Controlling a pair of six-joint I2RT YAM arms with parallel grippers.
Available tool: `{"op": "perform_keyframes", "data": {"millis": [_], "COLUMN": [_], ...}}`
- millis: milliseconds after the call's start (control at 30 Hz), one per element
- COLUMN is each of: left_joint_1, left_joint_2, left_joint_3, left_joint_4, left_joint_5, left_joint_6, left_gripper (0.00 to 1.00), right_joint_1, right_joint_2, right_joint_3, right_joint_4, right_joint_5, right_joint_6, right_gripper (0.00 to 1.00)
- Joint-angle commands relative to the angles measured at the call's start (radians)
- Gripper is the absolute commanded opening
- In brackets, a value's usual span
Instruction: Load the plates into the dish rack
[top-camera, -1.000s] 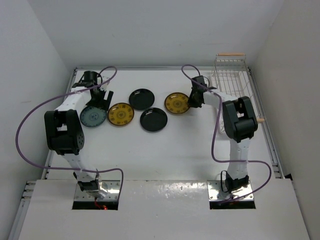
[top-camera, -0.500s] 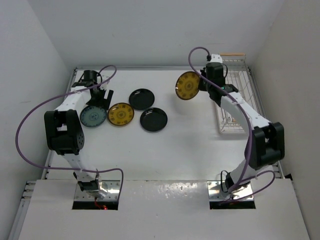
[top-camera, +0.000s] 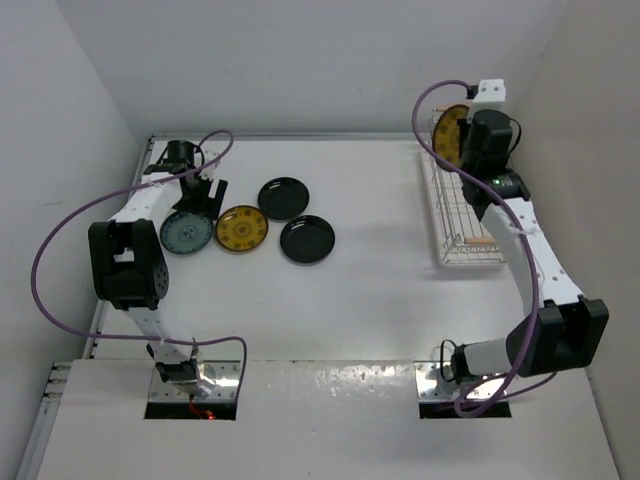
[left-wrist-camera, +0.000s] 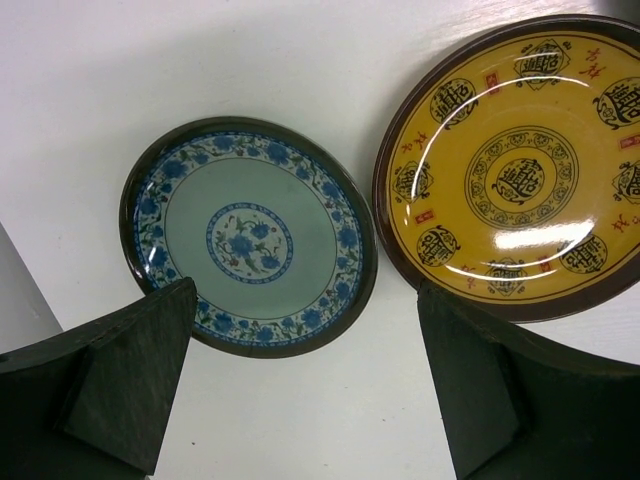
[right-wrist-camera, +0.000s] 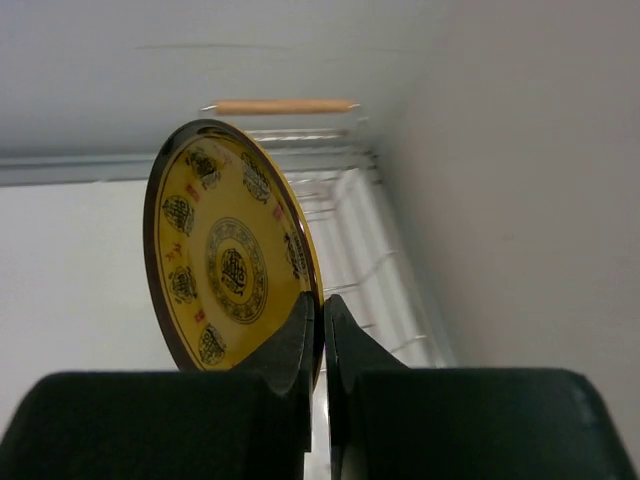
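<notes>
Four plates lie flat on the table (top-camera: 370, 290), and a fifth is up in the right gripper (right-wrist-camera: 320, 310). Its two fingers (right-wrist-camera: 290, 350) are pressed together on the lower rim of a yellow plate (right-wrist-camera: 230, 265), which they hold upright on its edge with the patterned face turned to the left. From above, this plate is over the far end of the dish rack (top-camera: 465, 215), close to the far wooden handle (right-wrist-camera: 285, 105). Its edge does not touch the wires. White wire shows along the rack's floor, and the near handle (top-camera: 478, 241) crosses its near end.

Over on the left side, the left gripper (left-wrist-camera: 305, 300) hangs low over the table with its jaws spread wide and nothing between them. The blue-green plate (left-wrist-camera: 250, 235) lies under it, nearer the left finger. The other yellow plate (left-wrist-camera: 515, 165) lies just beside it to the right, and their rims nearly meet. Further toward the middle are the two black plates, one farther back (top-camera: 284, 198) and one nearer (top-camera: 307, 239), close together and well apart from the rack.
</notes>
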Motion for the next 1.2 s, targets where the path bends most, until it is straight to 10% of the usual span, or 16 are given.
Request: {"op": "perform_keyframes", "data": {"millis": [0, 300, 1167], "left_joint_1": [0.009, 0.018, 0.027], "left_joint_2": [-0.016, 0.011, 0.030], "left_joint_3": [0.036, 0.036, 0.026], "left_joint_4": [0.009, 0.009, 0.009], "left_joint_5": [0.027, 0.037, 0.037], "left_joint_6": [-0.001, -0.001, 0.008], "left_gripper": [0.96, 0.96, 0.96], "right_joint_1": [-0.066, -0.207, -0.254], "right_joint_2": [-0.054, -0.040, -0.002], "right_joint_3": [0.036, -0.126, -0.421], "right_joint_4": [0.110, 0.280, 0.288], "right_joint_5": [0.094, 0.150, 0.084], "right_joint_6": [-0.170, -0.470, -0.484], "right_gripper": [0.00, 0.00, 0.00]}}
